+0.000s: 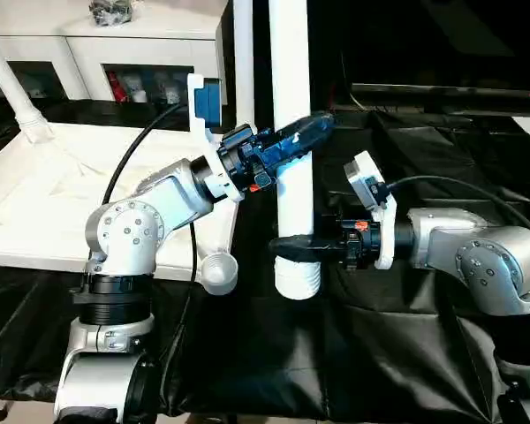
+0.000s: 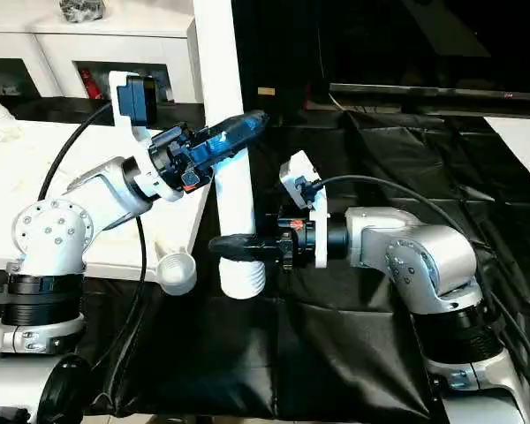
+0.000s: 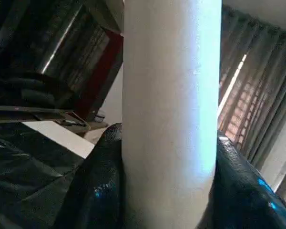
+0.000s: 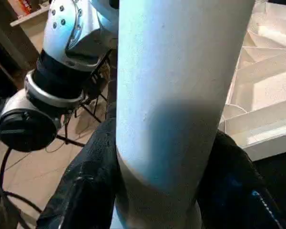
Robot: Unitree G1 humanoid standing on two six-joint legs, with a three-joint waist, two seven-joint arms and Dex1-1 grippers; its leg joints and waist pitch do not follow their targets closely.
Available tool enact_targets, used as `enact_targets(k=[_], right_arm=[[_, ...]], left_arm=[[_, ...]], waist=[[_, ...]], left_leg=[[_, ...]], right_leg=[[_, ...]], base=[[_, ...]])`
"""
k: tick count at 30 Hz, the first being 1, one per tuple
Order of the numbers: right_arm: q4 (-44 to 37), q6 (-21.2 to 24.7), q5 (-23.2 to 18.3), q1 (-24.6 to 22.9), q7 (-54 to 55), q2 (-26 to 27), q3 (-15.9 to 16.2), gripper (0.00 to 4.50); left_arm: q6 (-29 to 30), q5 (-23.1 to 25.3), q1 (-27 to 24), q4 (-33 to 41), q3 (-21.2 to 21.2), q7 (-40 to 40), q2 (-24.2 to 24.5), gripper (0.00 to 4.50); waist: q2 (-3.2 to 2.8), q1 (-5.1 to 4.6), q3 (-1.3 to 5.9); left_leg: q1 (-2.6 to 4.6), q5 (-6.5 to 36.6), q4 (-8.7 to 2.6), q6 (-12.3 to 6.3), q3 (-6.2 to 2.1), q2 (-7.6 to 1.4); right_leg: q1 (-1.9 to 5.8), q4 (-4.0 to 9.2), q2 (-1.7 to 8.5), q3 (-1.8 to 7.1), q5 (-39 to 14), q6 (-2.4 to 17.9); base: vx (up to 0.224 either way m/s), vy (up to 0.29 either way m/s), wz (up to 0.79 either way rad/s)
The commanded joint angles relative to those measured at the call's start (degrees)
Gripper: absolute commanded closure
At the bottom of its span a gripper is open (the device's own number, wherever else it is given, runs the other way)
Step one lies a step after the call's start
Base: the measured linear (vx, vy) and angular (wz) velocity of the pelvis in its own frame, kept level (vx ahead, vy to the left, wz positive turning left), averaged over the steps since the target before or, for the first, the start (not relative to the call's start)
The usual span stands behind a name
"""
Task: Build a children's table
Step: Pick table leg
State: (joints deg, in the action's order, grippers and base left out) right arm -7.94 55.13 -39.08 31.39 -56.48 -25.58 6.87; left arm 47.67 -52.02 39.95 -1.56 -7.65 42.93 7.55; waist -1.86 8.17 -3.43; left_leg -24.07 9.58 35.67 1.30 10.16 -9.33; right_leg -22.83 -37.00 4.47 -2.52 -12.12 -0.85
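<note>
You have the long white tubular plastic leg (image 1: pixel 291 132) upright, clamped by both pincers. The left gripper (image 1: pixel 296 139) is closed around the tube partway up. The right gripper (image 1: pixel 293 246) grips it lower, just above the ribbed flared end (image 1: pixel 298 280). Both wrist views show black fingers (image 3: pixel 100 191) hugging each side of the tube.

The white rimmed rectangular tabletop (image 1: pixel 44 194) lies underside up, left of the left gripper. A round corner socket (image 1: pixel 217 270) sits just beside the leg's lower end, on the left arm's side.

Keep the leg vertical. Carry the flared end over that socket, lining up by the head views, then press straight down.

Containers: that socket looks empty. A far corner already holds a standing leg (image 1: pixel 13 88).
</note>
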Motion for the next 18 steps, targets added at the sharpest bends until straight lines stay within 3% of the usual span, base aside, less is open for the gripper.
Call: enact_targets(k=[1, 6, 10, 14, 18], right_arm=[[0.53, -1.58, 1.75, -0.05, 2.5, 0.11, -0.45, 2.59], [0.18, -2.98, 3.12, 0.34, 5.84, 1.7, -1.17, 2.6], [-1.81, -3.46, 6.33, 1.02, 13.65, 4.97, -0.93, 2.6], [-3.5, -2.98, 7.59, 0.39, 18.16, 7.9, -0.05, 2.6], [-4.75, -2.76, 8.03, -0.36, 20.91, 10.04, 0.55, 2.6]], left_arm=[[-0.14, -0.35, 1.02, 0.73, -0.01, -0.99, -0.41, 1.95], [-2.77, 5.08, 0.83, 0.82, 0.73, -8.55, -1.8, 1.57], [-3.19, 13.94, 1.18, 0.69, 2.89, -22.45, -3.77, 1.56], [-5.16, 15.44, 2.17, -0.9, -0.02, -31.71, -7.7, 1.74], [-8.4, 15.56, 3.59, -1.94, -2.48, -35.47, -10.1, 1.94]], waist=[[0.51, -0.04, 4.34], [0.39, -0.1, 4.38], [0.26, -0.2, 4.45], [0.44, -0.3, 4.47], [0.34, -0.32, 4.49]], left_leg=[[2.12, 10.46, -4.53, 2.23, -1.45, -3.43], [2.11, 10.93, -4.64, 2.8, -1.57, -3.53], [2.07, 10.0, -4.6, 3.25, -1.68, -3.5], [2.01, 9.91, -4.47, 3.28, -1.63, -3.3], [1.93, 9.91, -4.49, 3.07, -1.64, -3.2]], right_leg=[[2.25, 4.55, 4.08, 2.32, -8.12, 12.07], [2.33, 4.64, 4.02, 2.38, -7.75, 11.28], [2.4, 4.55, 3.98, 2.4, -6.65, 10.33], [2.49, 4.72, 3.91, 2.32, -6.05, 10.4], [2.46, 4.8, 3.74, 2.32, -5.67, 9.75]], base=[[0.0, 0.0, 0.0], [0.0, 0.0, 0.0], [0.0, 0.0, 0.0], [0.0, 0.0, 0.0], [0.0, 0.0, 0.0]])
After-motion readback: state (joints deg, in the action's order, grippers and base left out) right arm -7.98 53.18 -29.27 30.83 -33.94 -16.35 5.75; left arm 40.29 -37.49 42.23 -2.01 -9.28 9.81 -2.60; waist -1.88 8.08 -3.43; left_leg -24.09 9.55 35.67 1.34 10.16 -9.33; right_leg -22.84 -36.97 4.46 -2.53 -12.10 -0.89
